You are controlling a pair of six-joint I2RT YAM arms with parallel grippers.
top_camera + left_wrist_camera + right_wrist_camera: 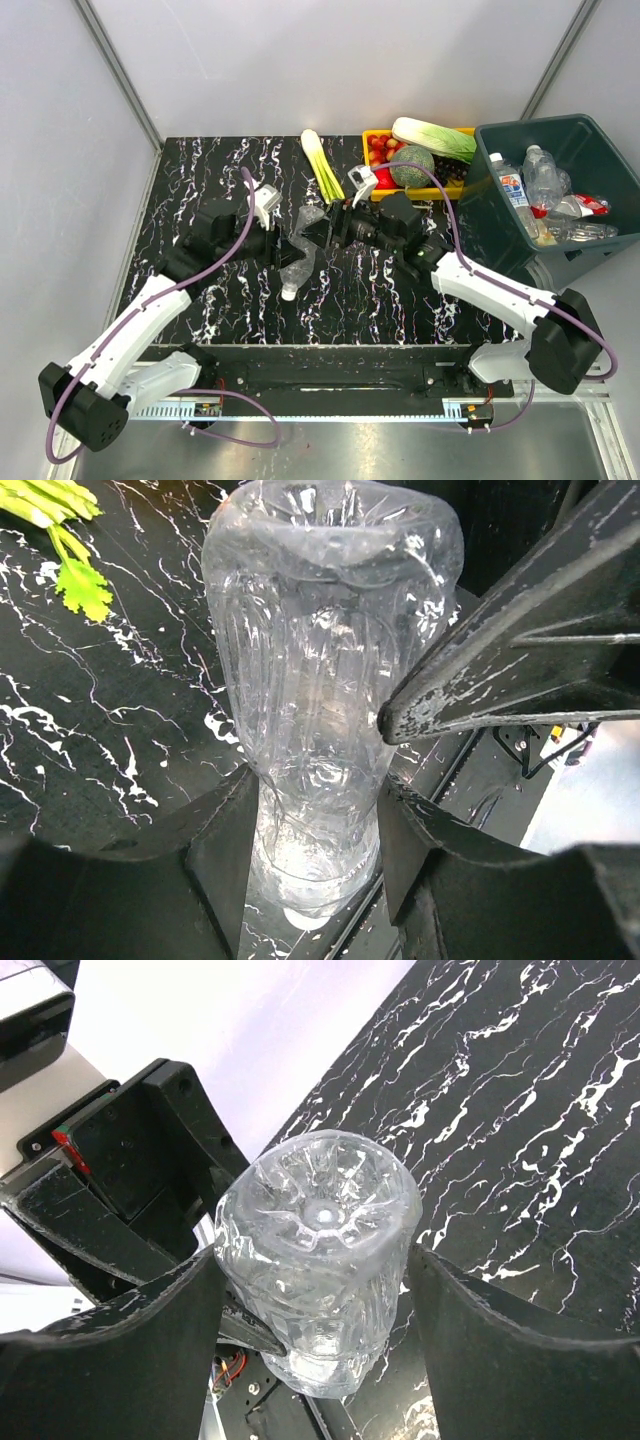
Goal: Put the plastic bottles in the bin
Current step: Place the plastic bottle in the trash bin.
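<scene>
one clear bottle (298,262) is outside the bin, crumpled and capped in white, and both grippers clamp it at once. the left gripper (289,250) pinches its middle, its two fingers pressed against either side in the left wrist view (315,830). the right gripper (322,228) squeezes the ribbed base end, which fills the gap between its two fingers in the right wrist view (315,1290). the two grippers meet nearly tip to tip, with one right finger (500,660) touching the bottle's side just past the left fingers. whether the bottle rests on the black marbled table (200,170) cannot be told. well off to the right gripper's right stands the one bin (492,225), holding at least four more bottles (545,195) in a heap too jumbled to count exactly; one has a blue and white label and one a red label. just beyond the right gripper sits one yellow tray (445,189) with one green melon (412,167), one pale cabbage (433,138) and some small red pieces. one celery bunch (322,165) lies beyond both grippers.
</scene>
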